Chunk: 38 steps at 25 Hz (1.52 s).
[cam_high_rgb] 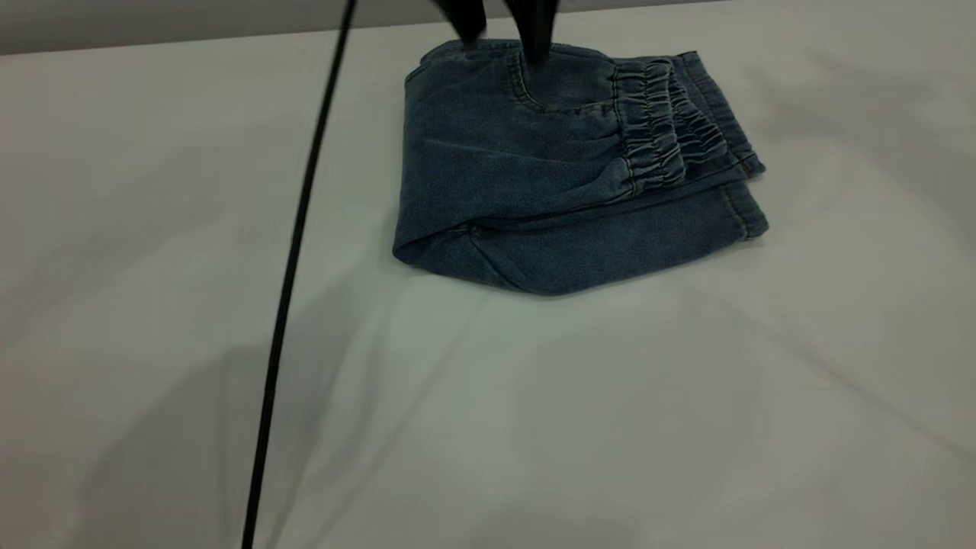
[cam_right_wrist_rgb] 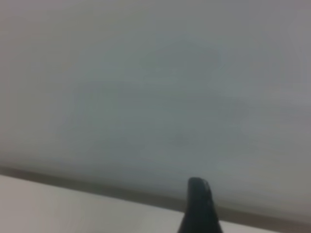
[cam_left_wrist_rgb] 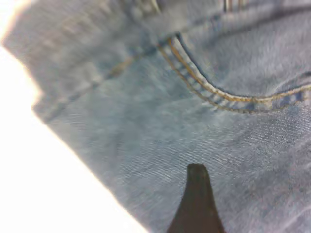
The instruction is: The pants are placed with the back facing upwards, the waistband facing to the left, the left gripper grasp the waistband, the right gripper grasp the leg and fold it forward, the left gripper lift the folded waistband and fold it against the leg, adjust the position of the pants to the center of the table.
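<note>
While the small blue denim pants (cam_high_rgb: 564,168) are lying doubled toward the far edge of the pale surface (cam_high_rgb: 152,229), I am holding the black left gripper (cam_high_rgb: 507,38) spread over their far edge; next, I judge, comes dragging them centreward.

Left tool (cam_high_rgb: 503,34): two black fingers descending from the exterior view's upper edge, spread apart, tips lowest; body and arm out of view. In its own wrist view, a single black fingertip (cam_left_wrist_rgb: 197,194), tapered, pointing away from the camera.

Right tool: absent from the exterior view. In its own wrist view, a single black fingertip (cam_right_wrist_rgb: 199,204); finger spacing undetermined.
</note>
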### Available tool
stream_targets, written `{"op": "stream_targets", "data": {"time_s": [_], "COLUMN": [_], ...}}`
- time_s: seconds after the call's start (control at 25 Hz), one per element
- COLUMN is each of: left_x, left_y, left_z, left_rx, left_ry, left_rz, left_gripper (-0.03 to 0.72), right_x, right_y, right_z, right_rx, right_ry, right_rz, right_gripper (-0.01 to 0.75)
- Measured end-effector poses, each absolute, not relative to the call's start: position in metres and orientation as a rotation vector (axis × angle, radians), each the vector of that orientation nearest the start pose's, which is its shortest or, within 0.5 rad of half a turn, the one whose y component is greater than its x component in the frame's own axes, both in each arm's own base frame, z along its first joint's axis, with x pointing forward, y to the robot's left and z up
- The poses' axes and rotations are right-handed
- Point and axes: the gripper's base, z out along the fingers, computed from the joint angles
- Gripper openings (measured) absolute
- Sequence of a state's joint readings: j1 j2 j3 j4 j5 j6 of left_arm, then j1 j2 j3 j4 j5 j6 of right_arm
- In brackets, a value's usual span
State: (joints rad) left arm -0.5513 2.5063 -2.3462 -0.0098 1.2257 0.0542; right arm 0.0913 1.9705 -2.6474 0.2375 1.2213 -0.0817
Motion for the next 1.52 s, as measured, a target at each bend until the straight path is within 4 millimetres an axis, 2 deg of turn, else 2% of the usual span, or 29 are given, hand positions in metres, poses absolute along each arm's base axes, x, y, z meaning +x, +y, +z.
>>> {"op": "stream_targets", "data": {"time_s": [0.2,0.32,0.4,0.64,0.8,1.08,1.2,1.32,1.52], "left_x": [0.443,0.434,0.427,0.392,0.363,0.301,0.27,0.238,0.178], "left_y": [-0.266,-0.257,-0.251,-0.23,-0.212,-0.175,-0.156,-0.136,-0.103], "left_z": [0.238,0.281,0.31,0.394,0.441,0.484,0.494,0.497,0.496], "left_rx": [0.817,0.791,0.772,0.708,0.675,0.657,0.65,0.65,0.641], "left_ry": [2.622,2.536,2.481,2.319,2.227,2.173,2.163,2.163,2.144], "left_rz": [-0.052,-0.036,-0.031,-0.084,-0.112,-0.139,-0.143,-0.154,-0.198], "left_gripper": [0.506,0.506,0.506,0.506,0.506,0.506,0.506,0.505,0.505], "right_x": [0.353,0.321,0.304,0.256,0.22,0.15,0.118,0.083,0.036], "right_y": [0.056,0.059,0.062,0.066,0.06,0.045,0.041,0.039,0.036], "right_z": [0.55,0.574,0.583,0.59,0.583,0.556,0.544,0.534,0.508], "right_rx": [-0.219,-0.242,-0.257,-0.297,-0.307,-0.284,-0.282,-0.287,-0.293], "right_ry": [1.926,1.857,1.836,1.851,1.892,1.955,1.956,1.928,1.904], "right_rz": [0.314,0.361,0.414,0.539,0.498,0.4,0.396,0.428,0.45], "right_gripper": [0.437,0.437,0.437,0.437,0.437,0.437,0.437,0.437,0.437]}}
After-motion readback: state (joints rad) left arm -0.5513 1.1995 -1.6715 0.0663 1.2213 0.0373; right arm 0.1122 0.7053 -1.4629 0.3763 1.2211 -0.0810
